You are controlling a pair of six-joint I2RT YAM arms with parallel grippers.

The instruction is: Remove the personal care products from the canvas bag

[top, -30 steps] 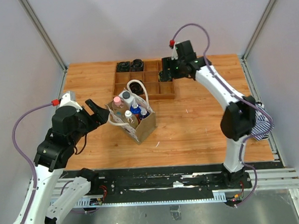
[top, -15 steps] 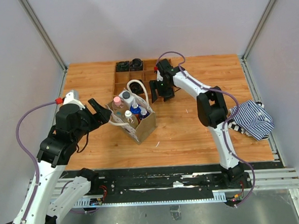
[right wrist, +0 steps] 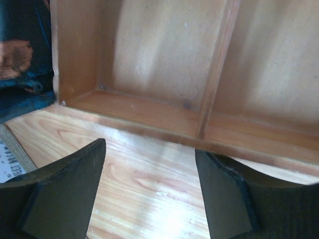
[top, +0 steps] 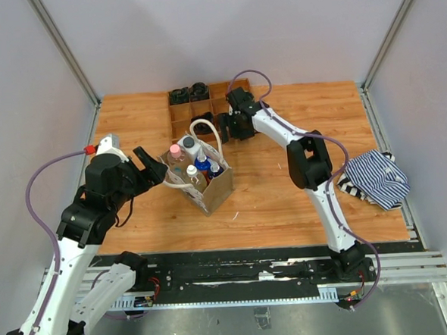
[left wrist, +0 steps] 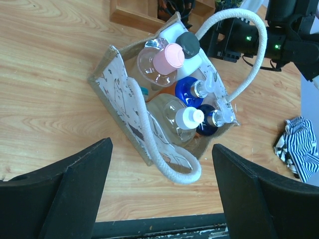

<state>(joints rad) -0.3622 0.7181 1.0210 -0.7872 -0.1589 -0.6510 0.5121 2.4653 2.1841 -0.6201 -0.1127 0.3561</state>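
Since 1.0 s ago, the right arm has swung from the tray's far right corner to its near edge, and the wooden tray (top: pixel 180 125) has turned and slid toward the back left. Left gripper (top: pixel 151 164): fingers spread wide, empty, just left of the canvas bag (top: pixel 213 189). The bag stands upright on the table (top: pixel 286 201), with the pink-capped bottle (top: pixel 175 151), white-capped bottle (top: pixel 192 171) and blue bottle (top: pixel 202 165) inside. The striped cloth (top: pixel 376 177) lies at the table's right edge. Right gripper (top: pixel 232 127): fingers apart, empty, low at the tray's near wall, just behind the bag. 2 black rolls (top: pixel 180 96) occupy the tray's far compartments.
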